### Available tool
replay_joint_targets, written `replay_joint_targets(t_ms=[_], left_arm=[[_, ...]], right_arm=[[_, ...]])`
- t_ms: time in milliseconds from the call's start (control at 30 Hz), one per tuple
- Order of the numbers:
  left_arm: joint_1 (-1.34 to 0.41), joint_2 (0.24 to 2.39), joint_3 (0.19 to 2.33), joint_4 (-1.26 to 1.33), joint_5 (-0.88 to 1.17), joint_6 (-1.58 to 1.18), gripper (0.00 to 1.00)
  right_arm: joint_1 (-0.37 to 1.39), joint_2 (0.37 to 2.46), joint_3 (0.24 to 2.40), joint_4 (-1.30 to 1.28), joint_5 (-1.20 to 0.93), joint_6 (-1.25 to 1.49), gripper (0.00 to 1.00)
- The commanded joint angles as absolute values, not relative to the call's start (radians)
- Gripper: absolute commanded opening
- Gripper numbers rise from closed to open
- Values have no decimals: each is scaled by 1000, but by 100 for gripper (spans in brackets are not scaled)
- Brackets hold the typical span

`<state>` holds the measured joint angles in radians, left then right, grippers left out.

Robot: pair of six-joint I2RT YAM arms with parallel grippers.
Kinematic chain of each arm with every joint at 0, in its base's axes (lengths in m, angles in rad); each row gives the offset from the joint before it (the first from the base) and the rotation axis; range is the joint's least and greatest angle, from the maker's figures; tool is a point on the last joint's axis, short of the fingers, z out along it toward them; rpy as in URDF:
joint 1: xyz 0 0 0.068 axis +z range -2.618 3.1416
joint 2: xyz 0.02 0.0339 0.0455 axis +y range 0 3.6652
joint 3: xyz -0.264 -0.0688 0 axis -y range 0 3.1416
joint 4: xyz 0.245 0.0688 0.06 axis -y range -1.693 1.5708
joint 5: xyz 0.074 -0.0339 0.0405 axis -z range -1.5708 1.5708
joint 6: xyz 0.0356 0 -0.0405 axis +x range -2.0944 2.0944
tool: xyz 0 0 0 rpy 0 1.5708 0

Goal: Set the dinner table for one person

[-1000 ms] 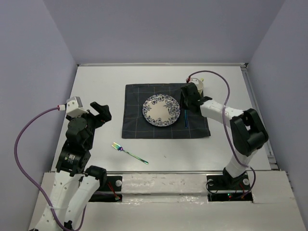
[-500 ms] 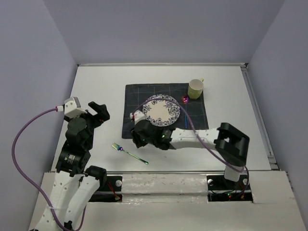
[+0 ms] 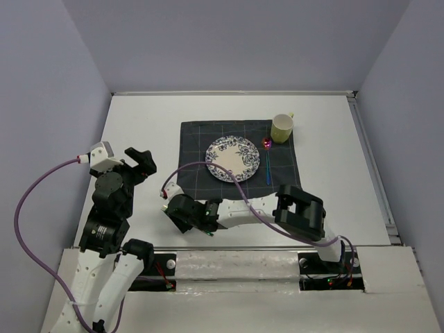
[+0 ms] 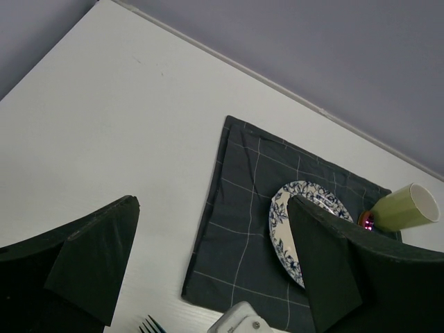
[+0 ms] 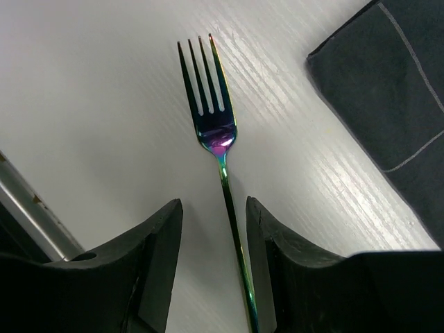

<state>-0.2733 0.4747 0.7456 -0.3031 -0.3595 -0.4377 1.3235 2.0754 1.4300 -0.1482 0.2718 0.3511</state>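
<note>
Right claw low, jaws parted; left claw raised, agape.

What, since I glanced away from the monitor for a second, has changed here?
The right gripper swung from the spoon, beside the cup, across to the near left. It now straddles the handle of the fork, open and not yet gripping. The spoon lies free on the checked cloth, right of the plate. The fork, plate, cup, cloth and the open left gripper stayed put.

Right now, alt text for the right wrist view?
An iridescent fork lies flat on the white dinner table, tines pointing away, its handle running between the open fingers of the right gripper. A corner of dark grey checked cloth shows at upper right.
</note>
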Motion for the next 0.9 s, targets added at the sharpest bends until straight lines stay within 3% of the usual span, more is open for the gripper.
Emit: replay_joint_targets(t_ms=[0,267,333,400,667,867], left_arm=[[-270,460,741,-261,-371,-425,99],[-270,465,741,-259,-362,-423,99],[-270,474,742,-256,-362,-423,99],[-270,466,741,-259,-367,-425,99],[-270,463,750,-271,-387,-439,99],[-270,465,749,-270,-382,-436,99]], right_arm=[[1341,2106,1486,-179,328,345,46],[1361,2149,1529,-215,345,350,34],[1361,2141,1543,-216,354,373,12],[1361,2131,1555,-213,368,371,0],[1258,2013,1594,-213,492,440,0],[1099,2069,1699,-212,581,563,0]])
